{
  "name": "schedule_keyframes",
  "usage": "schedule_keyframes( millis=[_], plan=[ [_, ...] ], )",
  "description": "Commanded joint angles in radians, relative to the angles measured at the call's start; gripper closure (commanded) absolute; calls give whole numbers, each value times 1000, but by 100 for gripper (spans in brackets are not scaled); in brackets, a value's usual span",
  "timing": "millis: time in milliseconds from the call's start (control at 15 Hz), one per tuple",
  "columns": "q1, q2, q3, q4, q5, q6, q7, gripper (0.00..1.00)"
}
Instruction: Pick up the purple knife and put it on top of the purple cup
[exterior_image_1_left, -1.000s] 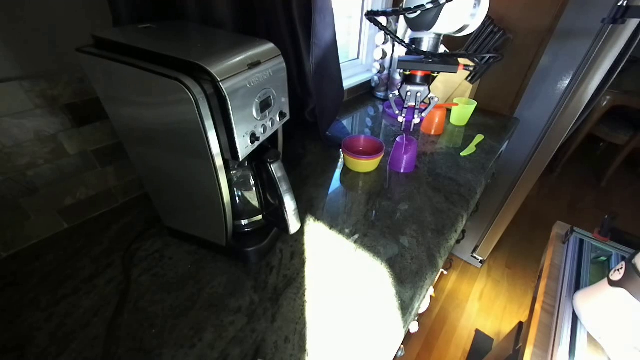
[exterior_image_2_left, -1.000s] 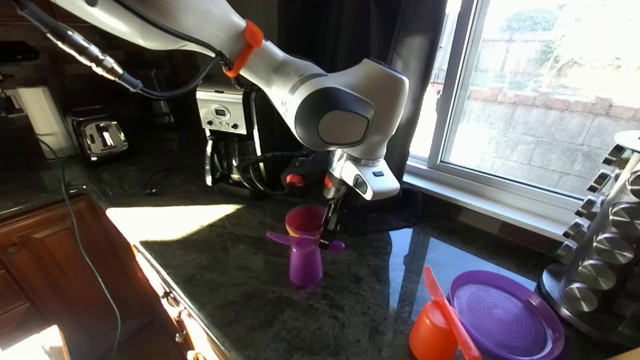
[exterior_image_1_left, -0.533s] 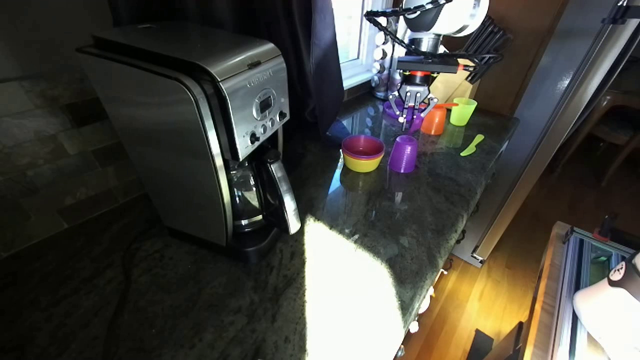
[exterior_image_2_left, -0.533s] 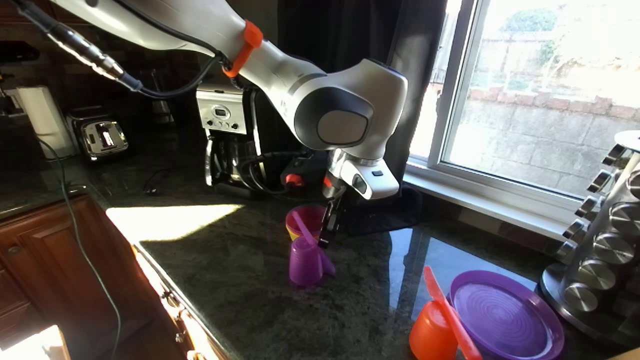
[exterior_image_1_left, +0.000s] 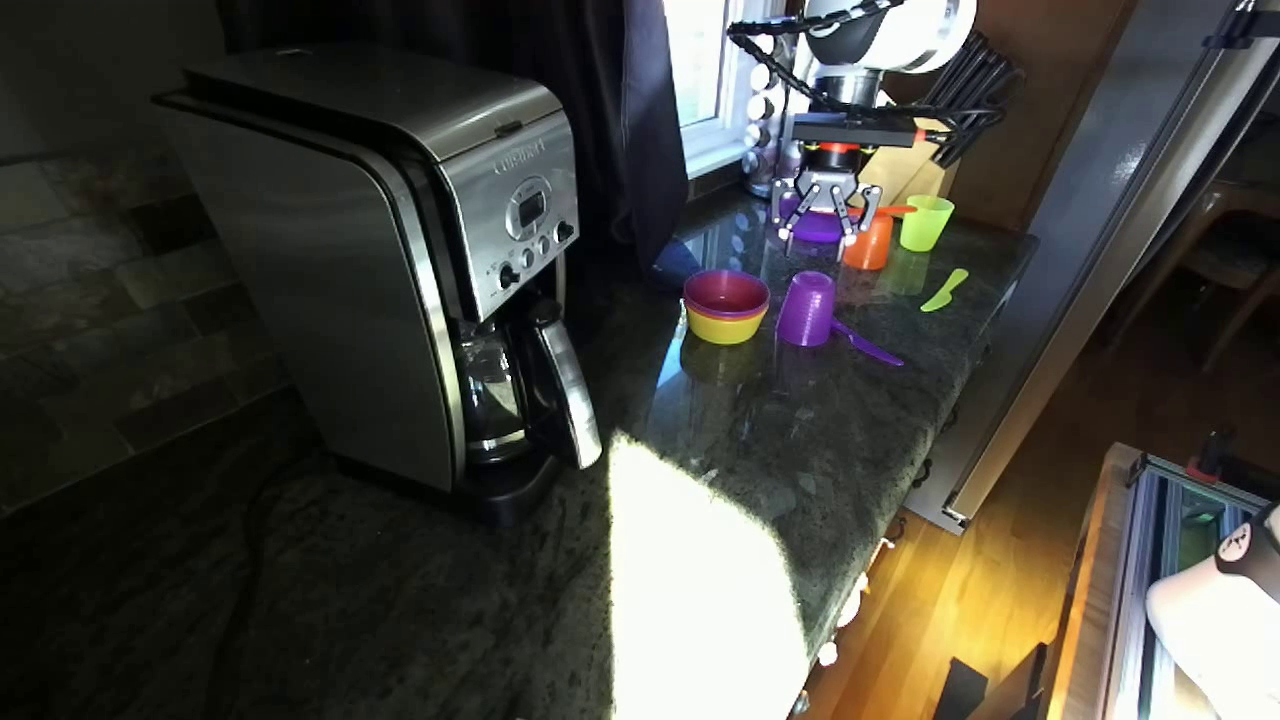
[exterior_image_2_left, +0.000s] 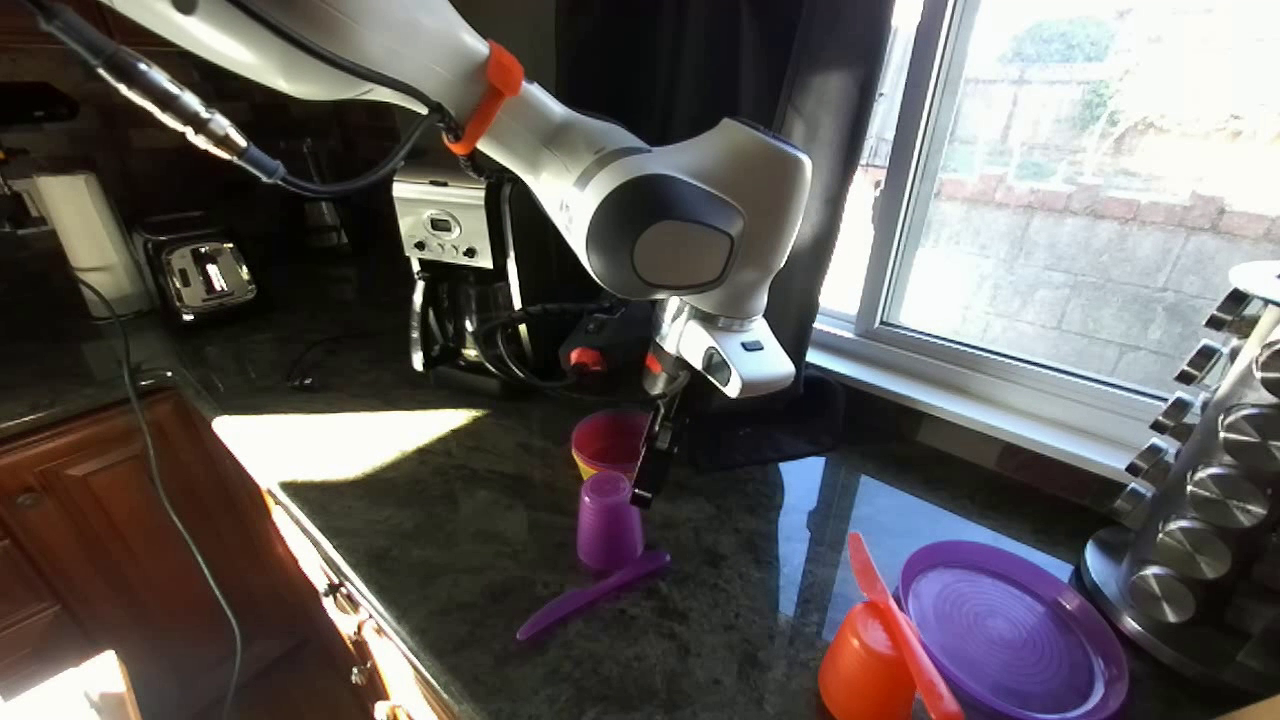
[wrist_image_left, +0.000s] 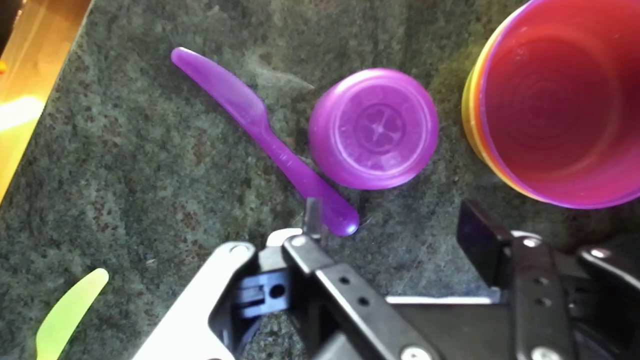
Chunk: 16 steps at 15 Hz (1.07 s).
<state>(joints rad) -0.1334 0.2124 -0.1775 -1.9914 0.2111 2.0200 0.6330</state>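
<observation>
The purple knife (wrist_image_left: 292, 162) lies flat on the dark counter, beside the foot of the purple cup, and shows in both exterior views as well, here as the knife (exterior_image_1_left: 870, 347) and the knife (exterior_image_2_left: 592, 597). Upside down, the purple cup (wrist_image_left: 374, 129) stands with its base up and nothing on top; the cup (exterior_image_2_left: 608, 525) appears upright-walled and untipped in an exterior view. My gripper (wrist_image_left: 396, 225) hangs above the counter, its jaws wide apart with nothing between them. In the wrist view the left finger overlaps the knife's handle end, seen from above.
Stacked bowls (exterior_image_1_left: 725, 310) stand close beside the purple cup. A lime knife (exterior_image_1_left: 944, 290), a lime cup (exterior_image_1_left: 926, 224) and an orange cup (exterior_image_2_left: 866, 665) bearing an orange knife (exterior_image_2_left: 905, 640) are on the counter. A purple plate (exterior_image_2_left: 1005, 630) and a coffee maker (exterior_image_1_left: 400, 270) also stand there.
The gripper has let go of the purple knife and opened. The knife has dropped from across the cup's top, tipping on the way, to the counter beside it. The arm has barely moved.
</observation>
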Motion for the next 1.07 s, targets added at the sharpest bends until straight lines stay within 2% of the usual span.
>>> schedule_keyframes(
  millis=[0,600,1000],
  plan=[
    [-5,-9,-4,-11,-10,-6,-26,0],
    [-37,63,-28,3,-44,-45,-175,0],
    [-35,116,-29,8,-50,-55,-201,0]
  ],
)
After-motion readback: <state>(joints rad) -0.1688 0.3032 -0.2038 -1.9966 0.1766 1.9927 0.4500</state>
